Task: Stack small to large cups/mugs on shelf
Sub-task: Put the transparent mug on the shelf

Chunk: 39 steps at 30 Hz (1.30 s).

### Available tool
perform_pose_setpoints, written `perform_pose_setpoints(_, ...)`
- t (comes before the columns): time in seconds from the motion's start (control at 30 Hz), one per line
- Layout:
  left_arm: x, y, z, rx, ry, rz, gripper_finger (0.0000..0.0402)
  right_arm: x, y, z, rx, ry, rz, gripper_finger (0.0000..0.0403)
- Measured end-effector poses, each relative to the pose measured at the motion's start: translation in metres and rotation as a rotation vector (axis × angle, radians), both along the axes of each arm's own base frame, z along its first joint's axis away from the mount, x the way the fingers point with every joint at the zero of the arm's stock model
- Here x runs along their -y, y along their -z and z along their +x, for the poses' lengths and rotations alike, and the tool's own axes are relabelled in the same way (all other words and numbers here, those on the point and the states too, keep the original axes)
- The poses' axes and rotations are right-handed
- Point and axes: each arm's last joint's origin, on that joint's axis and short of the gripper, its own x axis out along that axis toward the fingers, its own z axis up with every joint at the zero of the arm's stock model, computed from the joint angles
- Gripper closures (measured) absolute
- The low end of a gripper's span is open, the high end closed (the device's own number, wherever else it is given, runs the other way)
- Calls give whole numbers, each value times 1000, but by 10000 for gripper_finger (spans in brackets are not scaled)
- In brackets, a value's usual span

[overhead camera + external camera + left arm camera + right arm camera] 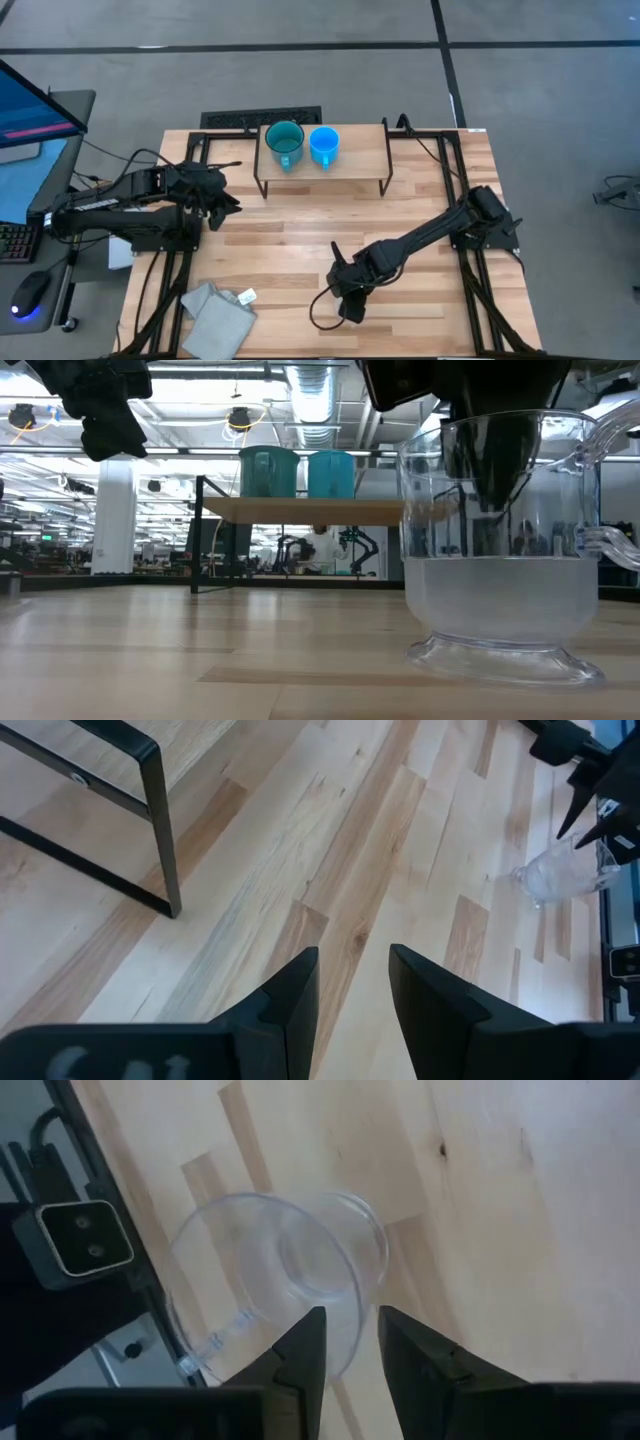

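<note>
Right gripper [350, 1345] narrowly parted over clear cup's [290, 1275] rim, near edge. Left gripper [352, 995] slightly open, empty.

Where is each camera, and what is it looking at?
High: above the table, looking down on both arms and the shelf.
Low: at tabletop height, facing the clear cup.
Left wrist: behind the left gripper, facing the tabletop.
Right wrist: behind the right gripper, over the cup.
Shared: low and both wrist views show the cup.
</note>
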Motion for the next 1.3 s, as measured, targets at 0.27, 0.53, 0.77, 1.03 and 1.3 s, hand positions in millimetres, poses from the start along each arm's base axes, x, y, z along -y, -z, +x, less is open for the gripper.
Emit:
perform_pose_setpoints(0.27, 0, 0, 0, 0, -1, -1, 288, 1, 1, 1, 2, -11, 5, 369)
perform_pose_setpoints(0.53, 0, 0, 0, 0, -1, -1, 288, 2, 1, 1, -5, 2, 8, 397)
perform_pose_setpoints(0.77, 0, 0, 0, 0, -1, -1, 288, 22, -7, 0, -35, 56, -46, 399)
perform_pose_setpoints(1.03, 0, 0, 0, -1, -8, 5, 288, 79, -54, -18, -34, 170, -129, 401)
perform_pose_setpoints(1.3, -1, 0, 0, -4, -25, 21, 288, 148, -108, -58, -17, 367, -188, 402)
